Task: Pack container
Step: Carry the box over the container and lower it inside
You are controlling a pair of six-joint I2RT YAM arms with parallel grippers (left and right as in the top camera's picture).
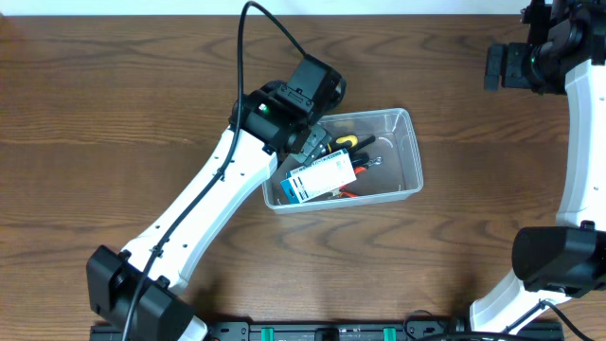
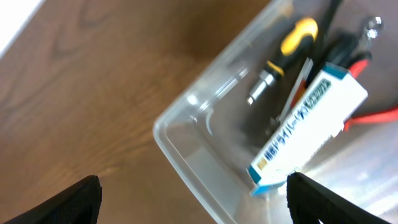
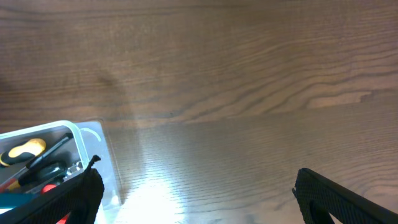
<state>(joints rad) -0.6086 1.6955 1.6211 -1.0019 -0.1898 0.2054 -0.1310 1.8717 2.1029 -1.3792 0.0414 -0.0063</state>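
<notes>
The clear plastic container [image 1: 402, 156] sits at the table's middle. Inside lie a blue-and-white box [image 1: 322, 177], a yellow-handled screwdriver [image 1: 346, 142] and red-handled pliers [image 1: 348, 192]. My left gripper [image 1: 311, 144] hovers over the container's left end, open and empty. In the left wrist view the container's corner [image 2: 180, 134], the box [image 2: 308, 127] and the screwdriver [image 2: 297, 34] lie below the wide-open fingers [image 2: 196, 202]. My right gripper [image 1: 502, 64] is far off at the top right, open and empty; its wrist view [image 3: 196, 199] shows the container's end [image 3: 93, 140] at lower left.
Wood-grain table [image 1: 114, 104] all around the container. The left arm [image 1: 204, 213] stretches from the bottom left to the container. The right arm's white link [image 1: 578, 142] runs down the right edge.
</notes>
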